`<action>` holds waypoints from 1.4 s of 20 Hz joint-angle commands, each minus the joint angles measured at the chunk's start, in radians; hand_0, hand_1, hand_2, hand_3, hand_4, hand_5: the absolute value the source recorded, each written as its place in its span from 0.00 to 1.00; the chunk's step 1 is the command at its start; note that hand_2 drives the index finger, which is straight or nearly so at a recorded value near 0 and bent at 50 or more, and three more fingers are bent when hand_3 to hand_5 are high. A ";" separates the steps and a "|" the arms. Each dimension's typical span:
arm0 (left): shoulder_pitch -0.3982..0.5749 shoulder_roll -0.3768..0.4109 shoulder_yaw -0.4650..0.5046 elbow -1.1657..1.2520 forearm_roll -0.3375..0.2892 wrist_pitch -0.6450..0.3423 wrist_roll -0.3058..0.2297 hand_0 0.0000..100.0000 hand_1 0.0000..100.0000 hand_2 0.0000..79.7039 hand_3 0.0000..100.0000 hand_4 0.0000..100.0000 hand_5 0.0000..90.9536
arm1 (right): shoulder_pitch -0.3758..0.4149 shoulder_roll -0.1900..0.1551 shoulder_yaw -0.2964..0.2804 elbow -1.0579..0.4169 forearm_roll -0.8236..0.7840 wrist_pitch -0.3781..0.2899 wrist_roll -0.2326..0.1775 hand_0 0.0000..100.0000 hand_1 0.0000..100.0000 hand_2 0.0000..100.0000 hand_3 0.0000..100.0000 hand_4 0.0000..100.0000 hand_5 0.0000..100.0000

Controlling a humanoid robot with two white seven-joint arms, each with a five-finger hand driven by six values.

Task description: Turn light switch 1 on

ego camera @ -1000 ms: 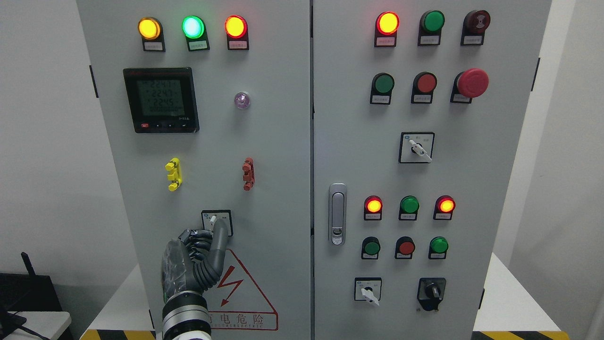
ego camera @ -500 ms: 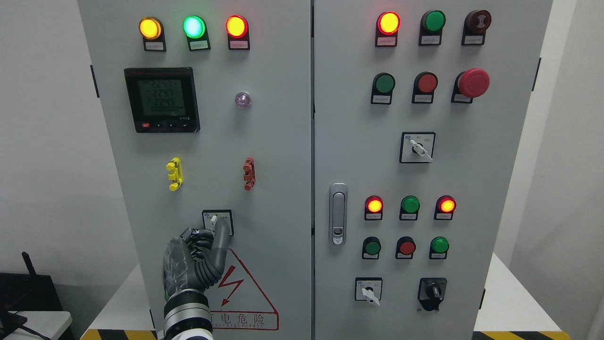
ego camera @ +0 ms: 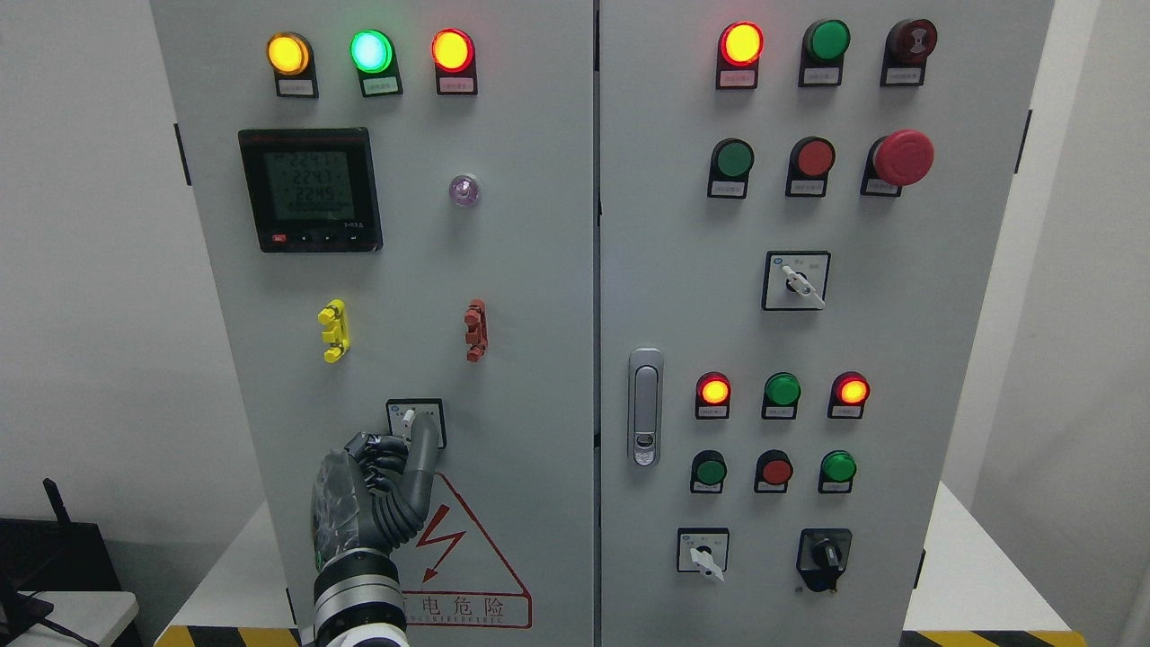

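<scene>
Left hand (ego camera: 377, 499) comes up from the bottom edge of the cabinet's left door (ego camera: 539, 296), wrist vertical, back of hand to the camera. Most fingers are curled into the palm, one long finger (ego camera: 420, 454) is stretched upward with its tip on the lower part of the light switch (ego camera: 414, 420), a small square rotary selector low on the left door, near its bottom centre. Hand clenched apart from that pointing finger, grasping nothing. The switch's white lever (ego camera: 407, 417) sits just up-left of the fingertip, touching or nearly so; cannot tell which. Directly beside the hand on its right, a red-outlined warning triangle (ego camera: 467, 548) with a lightning bolt at the door's bottom edge. Above the switch, a yellow clip (ego camera: 332, 330) and a red clip (ego camera: 474, 330) at mid-door. Higher, a digital meter (ego camera: 310, 190) toward the door's upper left and a small violet lamp (ego camera: 464, 190) to its right. Along the top edge, lit yellow lamp (ego camera: 287, 53), green lamp (ego camera: 370, 51), red lamp (ego camera: 452, 50). Right door (ego camera: 952, 359) carries a silver latch handle (ego camera: 644, 406) at its left edge, rows of lamps and buttons, a red mushroom stop button (ego camera: 902, 157) upper right, and further selector switches. Right hand not in view.
</scene>
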 commanded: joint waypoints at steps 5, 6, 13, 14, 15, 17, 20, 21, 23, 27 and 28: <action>-0.006 0.001 -0.003 0.014 0.000 -0.004 -0.001 0.33 0.33 0.61 0.77 0.88 0.98 | -0.001 -0.001 0.017 0.000 -0.025 -0.001 -0.001 0.12 0.39 0.00 0.00 0.00 0.00; -0.008 -0.001 -0.003 0.014 0.000 -0.004 0.001 0.33 0.33 0.61 0.77 0.88 0.98 | -0.001 0.000 0.017 0.000 -0.025 -0.001 -0.001 0.12 0.39 0.00 0.00 0.00 0.00; -0.008 0.001 -0.003 0.014 0.000 -0.004 0.001 0.35 0.32 0.61 0.77 0.88 0.98 | -0.001 0.000 0.017 0.000 -0.025 -0.001 -0.001 0.12 0.39 0.00 0.00 0.00 0.00; -0.008 0.001 -0.003 0.014 0.000 -0.004 -0.001 0.36 0.32 0.60 0.77 0.88 0.98 | -0.001 -0.001 0.017 0.000 -0.025 0.001 -0.001 0.12 0.39 0.00 0.00 0.00 0.00; -0.008 0.001 -0.003 0.014 0.000 -0.004 -0.001 0.36 0.32 0.60 0.77 0.88 0.98 | -0.001 -0.001 0.017 0.000 -0.025 0.001 -0.001 0.12 0.39 0.00 0.00 0.00 0.00; -0.010 0.001 -0.003 0.014 0.000 -0.004 -0.001 0.37 0.31 0.60 0.77 0.88 0.98 | 0.001 0.000 0.017 0.000 -0.025 0.001 -0.001 0.12 0.39 0.00 0.00 0.00 0.00; -0.010 0.001 -0.003 0.014 0.000 -0.004 -0.001 0.39 0.31 0.60 0.77 0.88 0.98 | -0.001 -0.001 0.017 0.000 -0.025 -0.001 -0.001 0.12 0.39 0.00 0.00 0.00 0.00; -0.010 0.001 -0.003 0.014 0.000 -0.004 -0.001 0.39 0.31 0.60 0.78 0.88 0.98 | 0.001 -0.001 0.017 0.000 -0.025 0.001 -0.001 0.12 0.39 0.00 0.00 0.00 0.00; -0.010 0.001 -0.005 0.014 0.001 -0.004 -0.001 0.40 0.30 0.61 0.78 0.88 0.98 | 0.001 0.000 0.017 0.000 -0.025 -0.001 -0.001 0.12 0.39 0.00 0.00 0.00 0.00; -0.010 0.001 -0.005 0.014 0.001 -0.004 -0.001 0.42 0.29 0.61 0.78 0.88 0.98 | -0.001 0.000 0.017 0.000 -0.025 -0.001 -0.001 0.12 0.39 0.00 0.00 0.00 0.00; -0.010 0.001 -0.005 0.014 0.001 -0.004 -0.001 0.43 0.29 0.61 0.78 0.88 0.98 | 0.001 0.000 0.017 0.000 -0.025 0.001 -0.001 0.12 0.39 0.00 0.00 0.00 0.00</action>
